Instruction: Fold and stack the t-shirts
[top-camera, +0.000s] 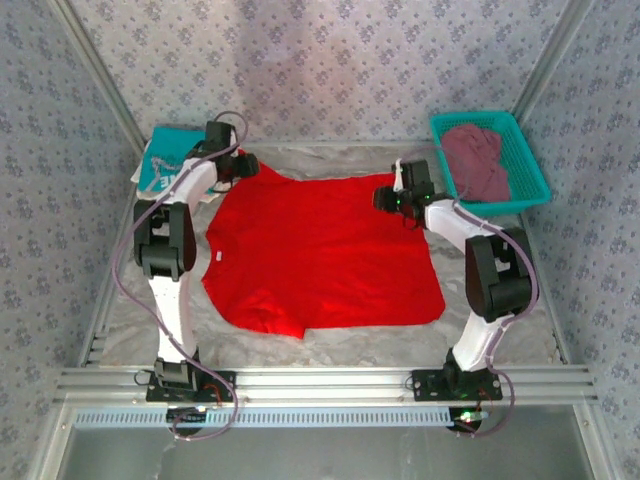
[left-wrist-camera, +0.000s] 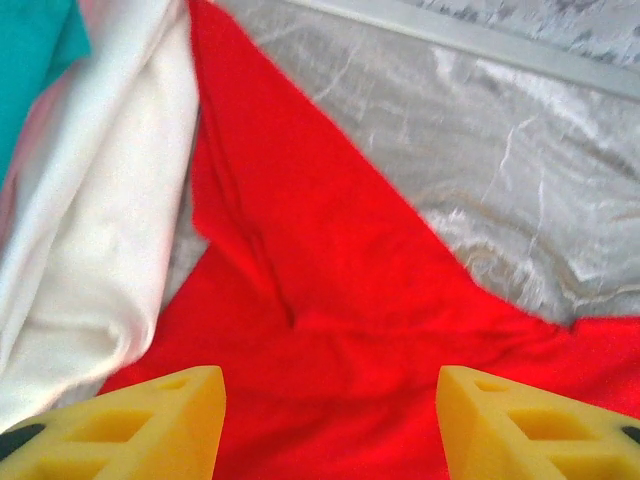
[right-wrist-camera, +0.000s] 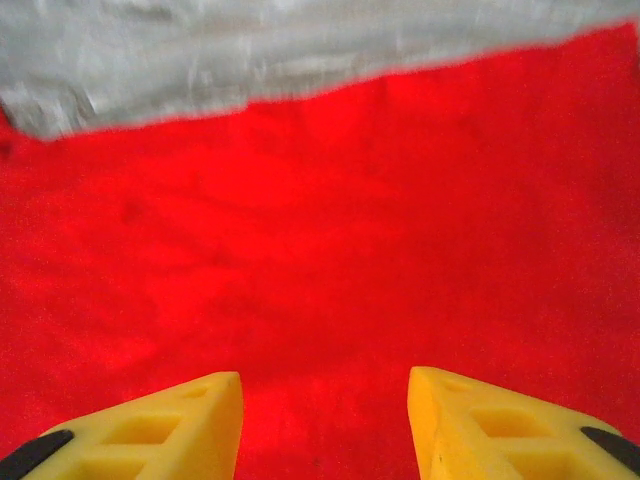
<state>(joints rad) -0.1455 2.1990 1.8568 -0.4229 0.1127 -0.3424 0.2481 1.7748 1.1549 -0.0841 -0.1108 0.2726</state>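
Yellow jaws, left and right, both apart over red t-shirt (left-wrist-camera: 350, 330) (contact with cloth unclear)

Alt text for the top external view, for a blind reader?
A red shirt lies spread out on the table, with the left arm reaching to its far left corner and the right arm to its far right corner. A teal shirt lies at the table's far left; a maroon shirt sits in a teal basket at the far right.
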